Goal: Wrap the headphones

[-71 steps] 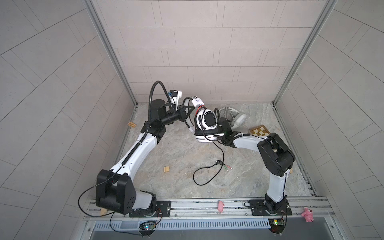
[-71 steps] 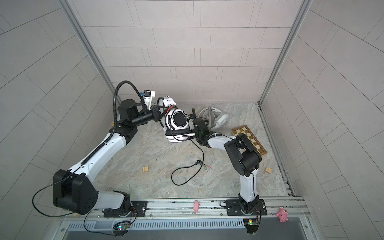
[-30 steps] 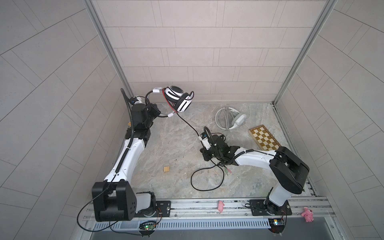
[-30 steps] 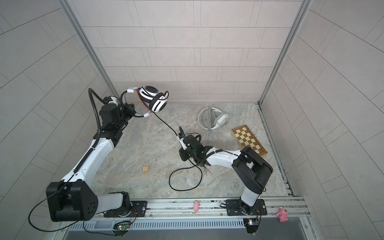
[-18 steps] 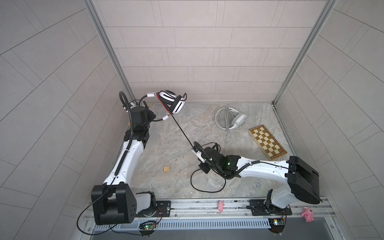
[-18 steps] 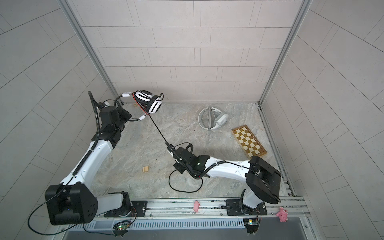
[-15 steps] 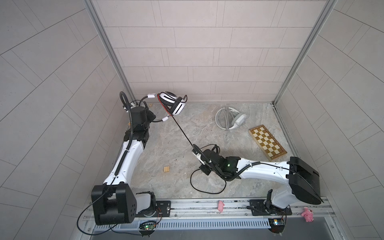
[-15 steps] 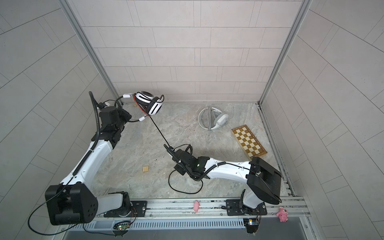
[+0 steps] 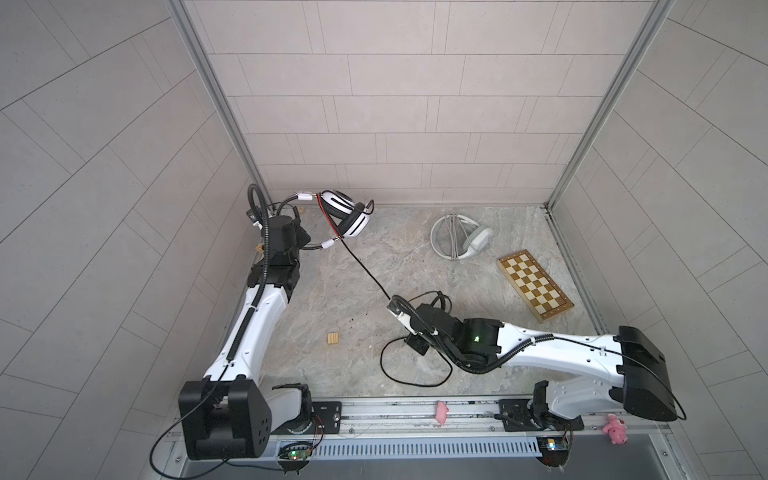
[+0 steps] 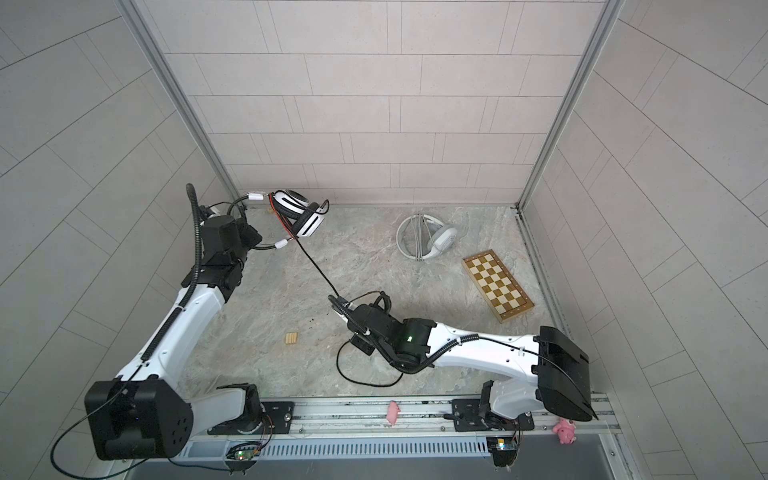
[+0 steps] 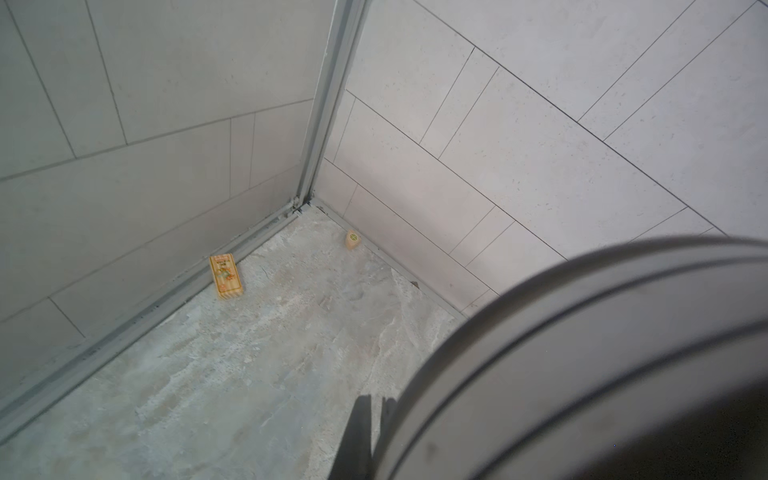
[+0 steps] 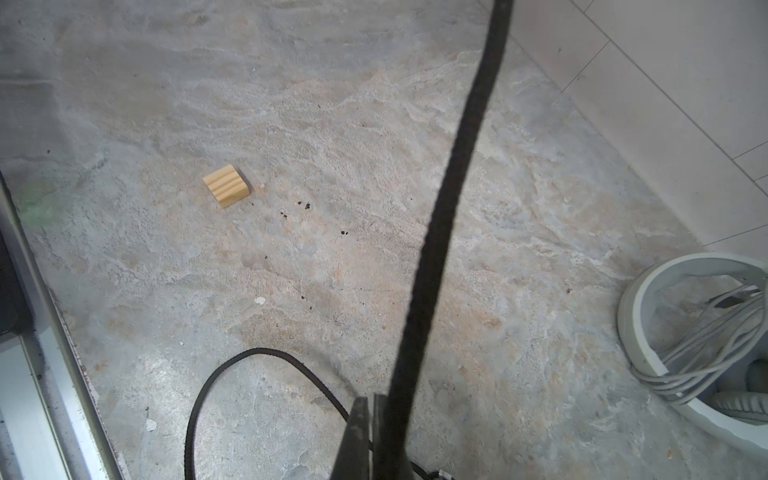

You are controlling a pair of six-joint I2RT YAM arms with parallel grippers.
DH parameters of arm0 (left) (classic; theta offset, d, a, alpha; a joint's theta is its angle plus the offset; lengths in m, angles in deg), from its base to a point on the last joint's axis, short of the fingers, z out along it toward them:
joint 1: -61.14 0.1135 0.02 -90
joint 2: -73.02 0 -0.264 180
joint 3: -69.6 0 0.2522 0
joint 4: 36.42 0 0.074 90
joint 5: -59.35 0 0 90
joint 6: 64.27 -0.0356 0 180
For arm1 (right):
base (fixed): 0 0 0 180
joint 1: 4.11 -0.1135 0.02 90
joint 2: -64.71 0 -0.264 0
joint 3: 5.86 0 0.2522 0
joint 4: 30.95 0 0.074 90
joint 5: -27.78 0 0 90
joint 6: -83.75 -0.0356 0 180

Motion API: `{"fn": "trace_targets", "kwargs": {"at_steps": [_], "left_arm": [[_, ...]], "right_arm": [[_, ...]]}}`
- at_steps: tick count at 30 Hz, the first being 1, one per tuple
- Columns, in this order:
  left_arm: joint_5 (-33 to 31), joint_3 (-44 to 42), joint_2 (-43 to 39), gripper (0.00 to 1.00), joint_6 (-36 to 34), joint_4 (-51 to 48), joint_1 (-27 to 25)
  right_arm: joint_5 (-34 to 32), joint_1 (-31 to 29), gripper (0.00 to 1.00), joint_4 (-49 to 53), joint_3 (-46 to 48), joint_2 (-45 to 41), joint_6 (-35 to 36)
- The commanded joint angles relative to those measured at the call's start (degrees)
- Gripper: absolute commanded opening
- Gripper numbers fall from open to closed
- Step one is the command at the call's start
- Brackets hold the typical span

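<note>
Both top views: white, black-striped headset (image 9: 347,214) aloft far left in your left gripper (image 9: 306,241); black cable (image 9: 361,266) taut to right gripper (image 9: 395,309). Left wrist: jaws closed on band (image 11: 582,353). Right wrist: jaws pinching cable. Step: straightening. Next, likely: wind cable round headset.

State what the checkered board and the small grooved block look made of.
Checkered board: likely wood with a smooth finish; tan frame, light and brown squares. Grooved block: probably bare pale wood, matte; yellowish colour and cut grooves show.

A white headset (image 9: 345,214), cups black-striped, hangs raised back left, its black cable (image 9: 361,266) taut. A pale-grey headset (image 9: 461,237) lies back right.
</note>
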Motion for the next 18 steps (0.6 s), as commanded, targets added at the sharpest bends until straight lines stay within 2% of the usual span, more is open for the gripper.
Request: {"fn": "trace_targets", "kwargs": {"at_steps": [1,5,8,14,18], "left_arm": [[-6.7,2.8,-1.9,0.00,-3.7,1.6,-2.4],[-9.5,5.4,0.3,0.00,-9.8,-0.4,-6.7],[-8.6,8.4,2.7,0.00,-11.9,-3.5,-8.4],[-13.5,9.8,4.0,0.00,-22.1,-3.8,-15.9],[-14.1,9.9,4.2,0.00,-24.9,-3.0,-19.0]], "right_arm": [[-0.6,-0.1,0.02,0.8,-1.8,-5.2,0.7],[-3.0,0.0,0.02,1.9,-4.7,-10.3,1.5],[-4.5,0.3,0.02,2.2,-6.9,-13.0,3.0],[-2.6,2.8,0.03,2.8,-10.7,-16.9,3.5],[-1.8,4.1,0.03,2.7,-11.9,-18.2,4.0]]}}
